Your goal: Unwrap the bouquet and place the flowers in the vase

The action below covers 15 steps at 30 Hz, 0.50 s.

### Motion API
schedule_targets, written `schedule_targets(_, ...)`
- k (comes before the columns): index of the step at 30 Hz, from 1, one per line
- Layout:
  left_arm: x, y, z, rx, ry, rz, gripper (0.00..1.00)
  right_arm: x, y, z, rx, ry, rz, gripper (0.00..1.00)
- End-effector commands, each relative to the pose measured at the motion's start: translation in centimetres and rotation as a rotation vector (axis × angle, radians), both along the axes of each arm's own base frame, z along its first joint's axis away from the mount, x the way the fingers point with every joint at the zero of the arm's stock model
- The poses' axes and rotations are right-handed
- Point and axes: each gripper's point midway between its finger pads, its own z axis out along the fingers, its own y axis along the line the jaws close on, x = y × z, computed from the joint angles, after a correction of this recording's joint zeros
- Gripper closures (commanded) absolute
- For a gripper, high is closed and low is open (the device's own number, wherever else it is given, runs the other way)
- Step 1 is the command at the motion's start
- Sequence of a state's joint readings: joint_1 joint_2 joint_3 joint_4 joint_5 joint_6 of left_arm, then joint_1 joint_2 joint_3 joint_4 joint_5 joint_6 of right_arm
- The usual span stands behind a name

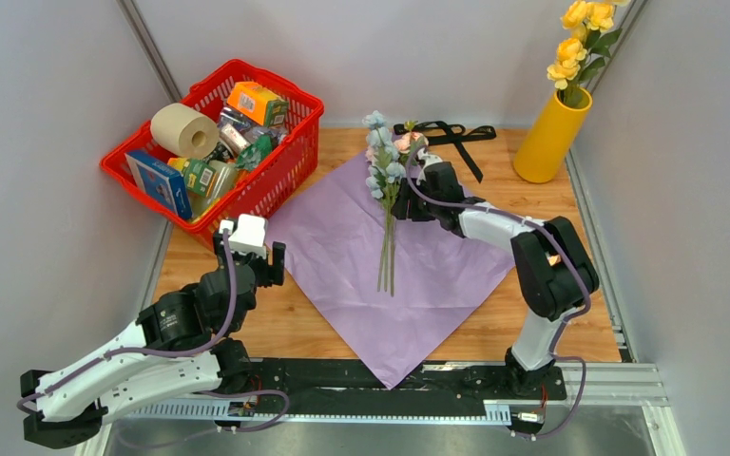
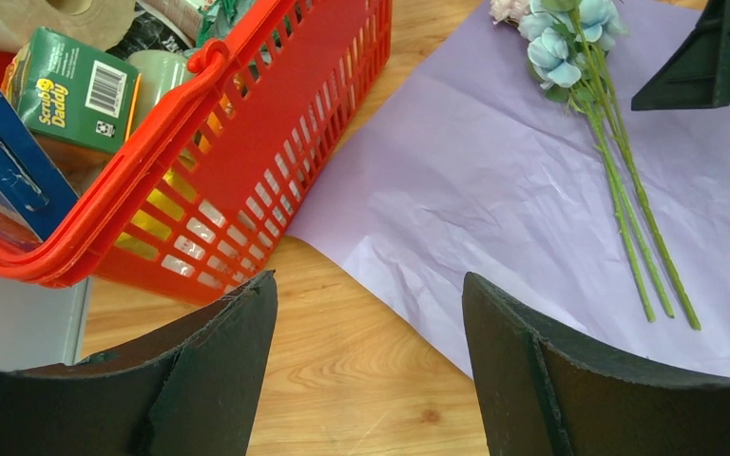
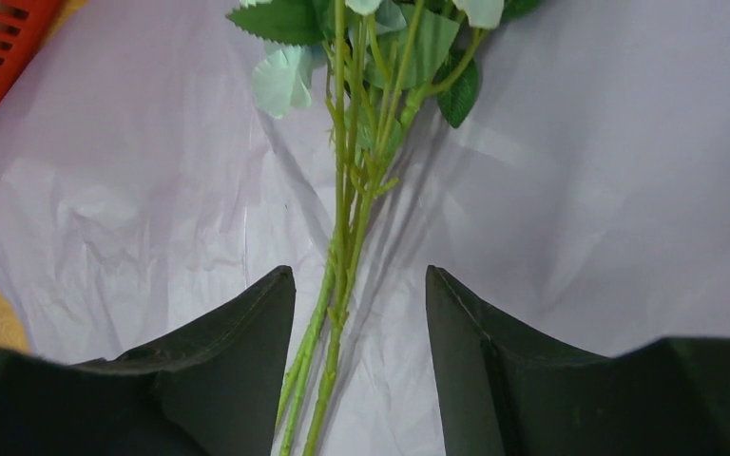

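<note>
The bouquet lies undone. Its lilac wrapping paper [image 1: 333,256] is spread flat on the table, and the flowers [image 1: 384,161] lie on it with their green stems [image 3: 342,247] pointing toward the near edge. My right gripper [image 1: 405,199] is low over the upper stems, open. In the right wrist view the stems run between its jaws [image 3: 359,275], close to the left finger. The mustard-yellow vase [image 1: 549,142] stands at the back right with yellow flowers [image 1: 582,38] in it. My left gripper [image 1: 249,247] hangs open over bare wood by the paper's left edge [image 2: 369,285], holding nothing.
A red basket [image 1: 280,161] full of boxes and a paper roll [image 1: 182,129] stands at the back left, close to my left gripper. The black ribbon [image 1: 456,135] lies loose on the wood behind the paper. Grey walls close in the sides and back.
</note>
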<state>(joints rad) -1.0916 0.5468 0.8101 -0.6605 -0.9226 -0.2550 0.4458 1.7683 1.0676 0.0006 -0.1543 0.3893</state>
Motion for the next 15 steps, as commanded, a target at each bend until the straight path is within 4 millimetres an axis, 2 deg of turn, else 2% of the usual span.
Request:
schedule_targets(1,0.1,-0.2,0.4,0.003,-0.015,-0.006,0.21,2.7,1.9,2.4,0.045,-0.086,-0.007,0.45)
schedule_targets(6,0.1,-0.2,0.4,0.002,-0.014,-0.010,0.21,3.4,2.8,0.9,0.032,-0.067,-0.002,0.48)
schedule_targets(15,0.1,-0.2,0.4,-0.001,-0.015,-0.011,0.21,3.9,3.8,-0.2,0.003,-0.064,0.003,0.53)
